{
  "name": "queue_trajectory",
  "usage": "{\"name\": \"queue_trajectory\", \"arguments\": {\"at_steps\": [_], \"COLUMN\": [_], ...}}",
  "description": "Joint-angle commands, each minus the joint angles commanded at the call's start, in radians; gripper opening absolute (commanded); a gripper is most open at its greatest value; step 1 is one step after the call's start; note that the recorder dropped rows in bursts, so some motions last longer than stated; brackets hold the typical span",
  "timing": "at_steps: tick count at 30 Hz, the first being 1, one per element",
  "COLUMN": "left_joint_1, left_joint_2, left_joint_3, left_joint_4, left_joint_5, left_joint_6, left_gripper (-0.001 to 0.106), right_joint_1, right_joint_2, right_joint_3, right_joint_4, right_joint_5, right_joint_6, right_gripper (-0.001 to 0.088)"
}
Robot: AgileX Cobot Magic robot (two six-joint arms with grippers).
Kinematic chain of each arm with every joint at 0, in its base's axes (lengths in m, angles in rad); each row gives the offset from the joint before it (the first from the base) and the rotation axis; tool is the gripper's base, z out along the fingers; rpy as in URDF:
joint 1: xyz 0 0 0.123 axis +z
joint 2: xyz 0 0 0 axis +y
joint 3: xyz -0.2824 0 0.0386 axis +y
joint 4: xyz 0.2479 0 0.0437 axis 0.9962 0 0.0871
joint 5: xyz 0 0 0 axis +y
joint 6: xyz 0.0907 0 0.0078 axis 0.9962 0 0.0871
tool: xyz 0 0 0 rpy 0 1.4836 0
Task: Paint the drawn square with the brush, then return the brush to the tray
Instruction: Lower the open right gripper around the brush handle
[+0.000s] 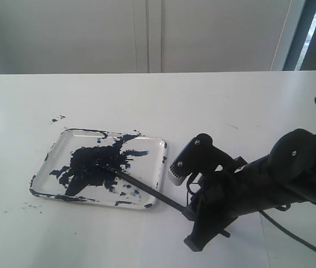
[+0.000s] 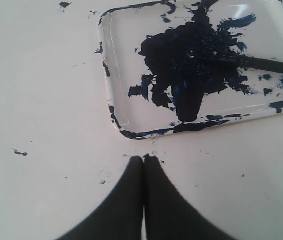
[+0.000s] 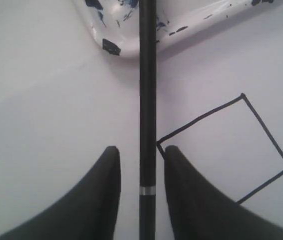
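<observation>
Black brush (image 3: 147,100) rests tip in the tray (image 2: 124,55), handle crossing its right rim between parted fingers of the right gripper (image 3: 142,151); left gripper (image 2: 143,160) pinched empty. A skewed grasp could flick paint outside the unpainted drawn square (image 3: 226,150).

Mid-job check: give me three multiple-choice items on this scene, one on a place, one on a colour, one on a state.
1. The brush tip rests: A in the tray's paint; B lifted in mid-air; C inside a cup.
2. The drawn square's inside is: A dark blue; B white; C red.
3. The left gripper is: A open; B shut on the brush; C shut, empty.
A: the tip lies in the dark blotch. B: only its black outline shows, no paint. C: it is closed tight with nothing held.
</observation>
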State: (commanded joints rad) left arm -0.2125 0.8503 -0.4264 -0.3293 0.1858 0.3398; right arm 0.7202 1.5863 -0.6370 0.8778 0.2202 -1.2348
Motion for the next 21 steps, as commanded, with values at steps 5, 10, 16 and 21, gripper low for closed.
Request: {"name": "queue_trajectory", "arguments": {"at_steps": [5,10,16,21], "left_joint_1": [0.000,0.000,0.000,0.000], "left_joint_2": [0.000,0.000,0.000,0.000], "left_joint_3": [0.000,0.000,0.000,0.000], "left_joint_4": [0.000,0.000,0.000,0.000], "left_joint_5": [-0.002,-0.002,-0.006,-0.008], "left_joint_6": [0.000,0.000,0.000,0.000], "left_gripper": [0.000,0.000,0.000,0.000], "right_joint_1": [0.000,0.000,0.000,0.000], "right_joint_2": [0.004,0.020,0.063,0.064], "right_joint_3": [0.000,0.000,0.000,0.000], "right_joint_4": [0.000,0.002,0.004,0.006], "right_joint_5": [-0.030,-0.024,-0.020,-0.027], "right_joint_6": [0.000,0.007,0.007,0.007], "right_gripper": [0.0399,0.0399,0.0399,0.0394]}}
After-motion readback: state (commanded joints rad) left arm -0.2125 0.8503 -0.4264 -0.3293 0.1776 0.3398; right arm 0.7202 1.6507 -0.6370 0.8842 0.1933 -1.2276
